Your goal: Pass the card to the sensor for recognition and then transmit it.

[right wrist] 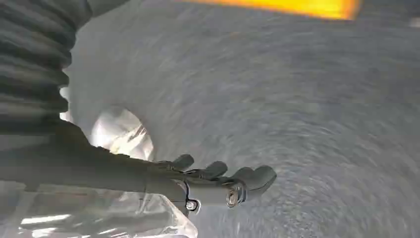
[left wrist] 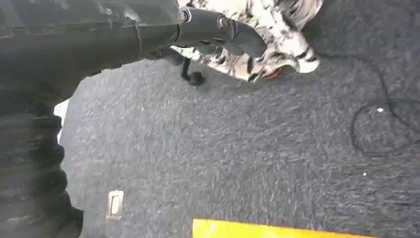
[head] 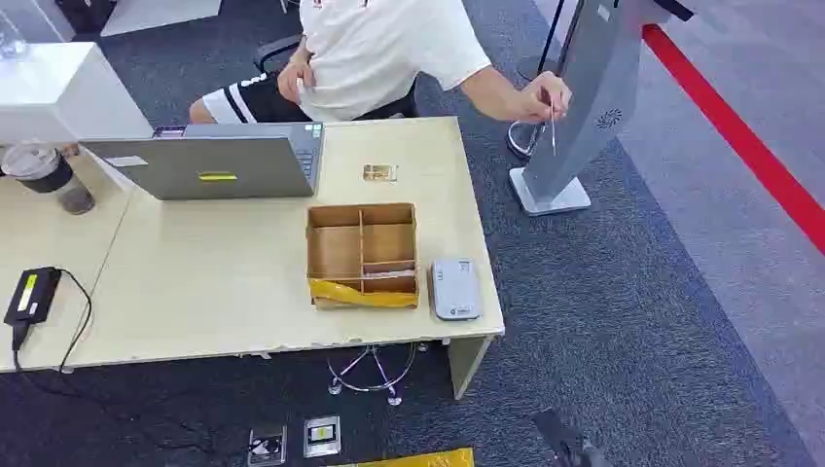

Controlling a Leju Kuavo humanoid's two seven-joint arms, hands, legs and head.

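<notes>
A person in a white shirt sits behind the desk [head: 233, 282] and holds a thin card [head: 553, 133] edge-on beside the desk's far right corner. The grey sensor box [head: 454, 289] lies at the desk's front right, next to a wooden divided box [head: 362, 255]. A small gold-brown card [head: 379, 172] lies behind that box. My left hand [left wrist: 213, 30] hangs over the carpet with its fingers stretched out and nothing in them. My right hand [right wrist: 218, 182] also hangs low above the floor, fingers extended and empty.
An open laptop [head: 219, 165], a lidded cup [head: 44, 173] and a black power brick [head: 31, 292] occupy the desk's left. A grey kiosk [head: 584, 97] stands right of the desk, with a red floor line [head: 739, 136] beyond it. Floor sockets [head: 321, 435] sit under the desk front.
</notes>
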